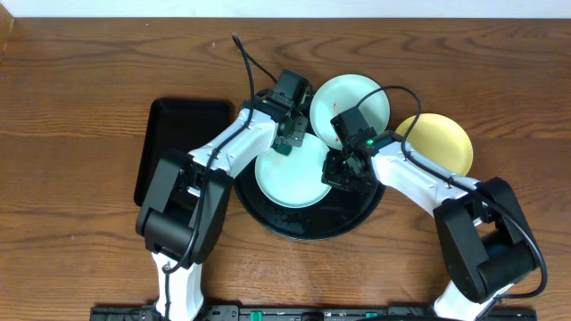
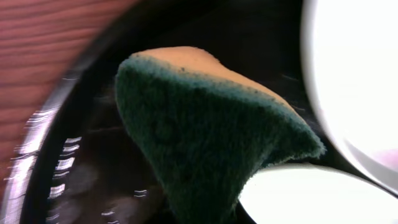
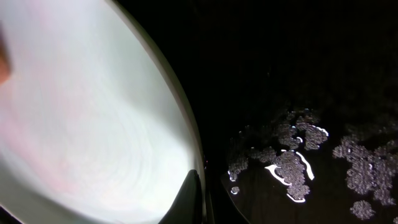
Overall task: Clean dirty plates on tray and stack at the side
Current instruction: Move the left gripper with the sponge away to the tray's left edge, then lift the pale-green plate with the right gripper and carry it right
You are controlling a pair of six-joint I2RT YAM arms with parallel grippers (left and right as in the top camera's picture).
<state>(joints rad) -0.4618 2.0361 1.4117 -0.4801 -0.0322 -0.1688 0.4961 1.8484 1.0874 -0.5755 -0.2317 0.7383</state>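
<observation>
A pale mint plate (image 1: pixel 290 178) lies on the round black tray (image 1: pixel 352 218). My left gripper (image 1: pixel 291 135) is shut on a green and yellow sponge (image 2: pixel 211 137) held just above the plate's far rim. My right gripper (image 1: pixel 336 171) is shut on the plate's right rim; in the right wrist view one dark finger (image 3: pixel 191 198) lies over the rim of that plate (image 3: pixel 93 112). A second mint plate (image 1: pixel 350 105) with a reddish smear sits at the tray's far edge. The yellow plate (image 1: pixel 435 143) lies on the table to the right.
A rectangular black tray (image 1: pixel 178 147) lies on the table left of the round tray. The round tray's floor is wet with patches of foam (image 3: pixel 292 163). A black cable (image 1: pixel 250 62) runs over the left arm.
</observation>
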